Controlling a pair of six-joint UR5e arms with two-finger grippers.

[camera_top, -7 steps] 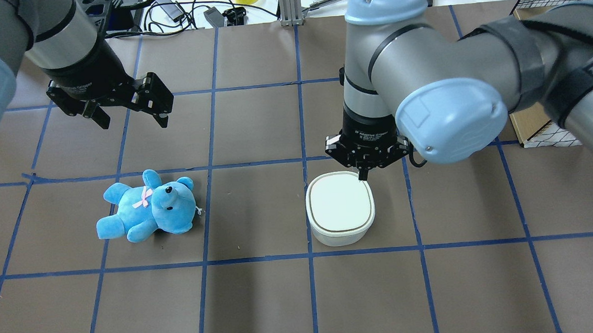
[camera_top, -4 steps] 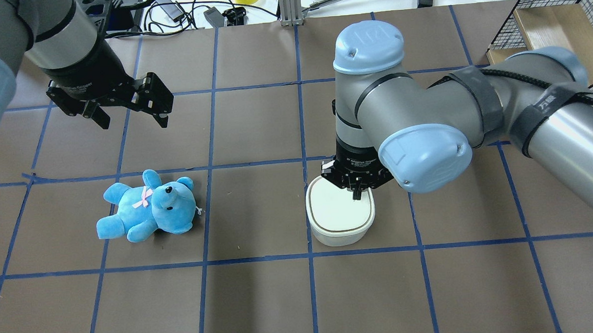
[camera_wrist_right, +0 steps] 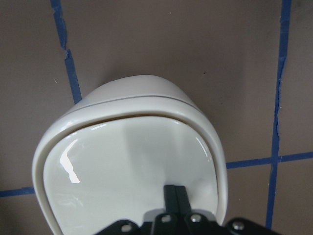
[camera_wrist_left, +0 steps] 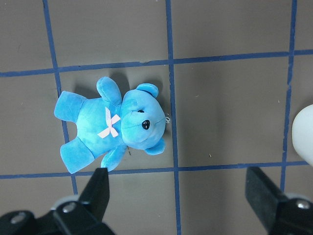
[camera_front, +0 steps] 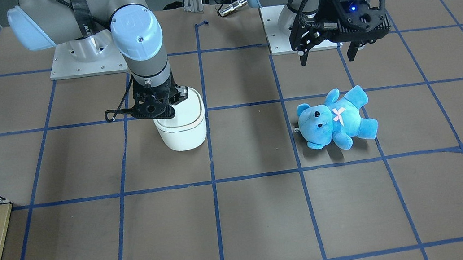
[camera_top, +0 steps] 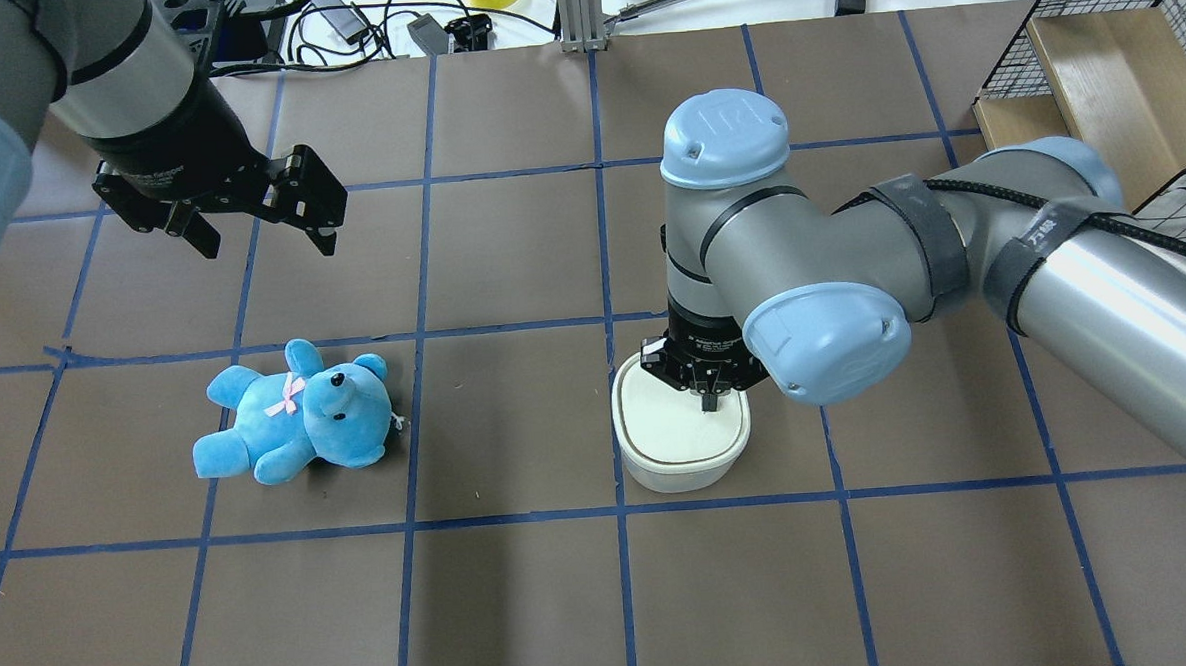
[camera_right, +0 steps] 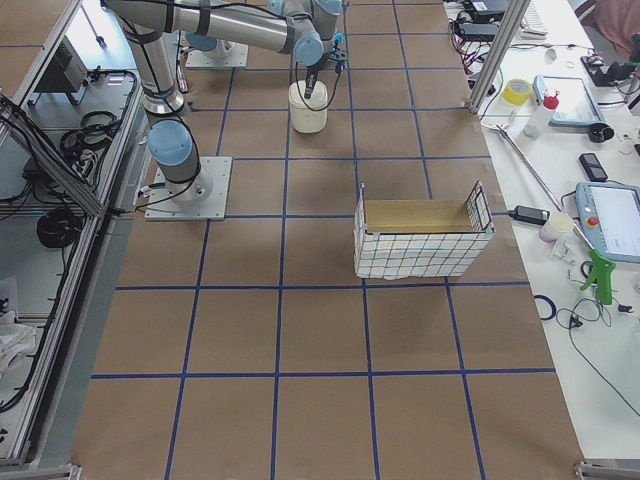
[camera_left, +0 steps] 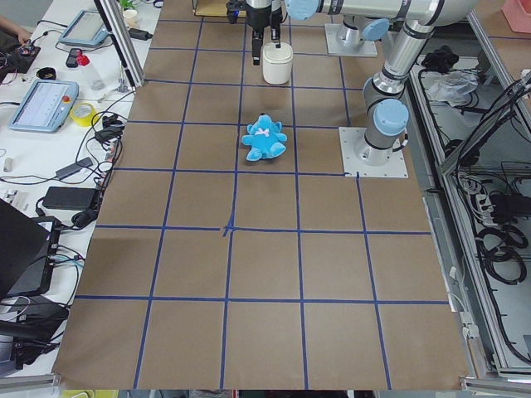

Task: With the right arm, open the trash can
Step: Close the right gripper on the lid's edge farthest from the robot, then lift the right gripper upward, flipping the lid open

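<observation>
Trash can [camera_top: 672, 432] sits partly hidden beneath the closed right gripper [camera_top: 708, 402].

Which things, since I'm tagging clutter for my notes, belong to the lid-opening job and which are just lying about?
Belongs to the job:
- trash can, lid down
- right gripper, shut, fingertips at the lid

Just lying about:
- blue teddy bear
- wire basket
- left gripper, open, above the table
</observation>
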